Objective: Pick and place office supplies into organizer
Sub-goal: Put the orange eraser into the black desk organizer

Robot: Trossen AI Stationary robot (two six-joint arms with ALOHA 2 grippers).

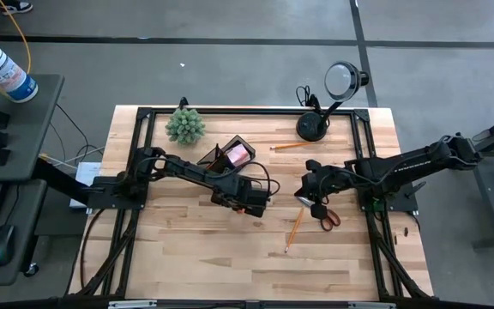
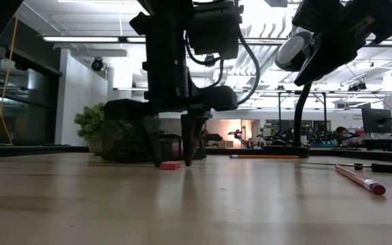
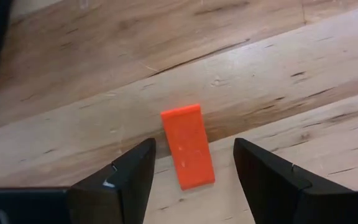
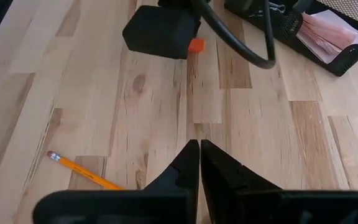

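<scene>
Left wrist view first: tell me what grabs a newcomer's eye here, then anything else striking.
The red-orange block lies flat on the wooden table, framed between the open fingers of the left tool, mid-table. Behind it sits the organizer holding pink sticky notes. The right tool hangs shut above the table's right half.

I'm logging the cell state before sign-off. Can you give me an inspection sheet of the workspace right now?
Surface: wooden table, bare planks in front.
Job's things: red-orange block flat on the wood; organizer holds pink sticky-note pad; pencils and scissors lie loose.
Clutter: plant, lamp at the far edge.
Grippers: left end effector open, straddling the block near the table; right end effector shut, empty, above the wood.
Cables: black cable on the left arm.
Surroundings: side desk with bottle.
</scene>
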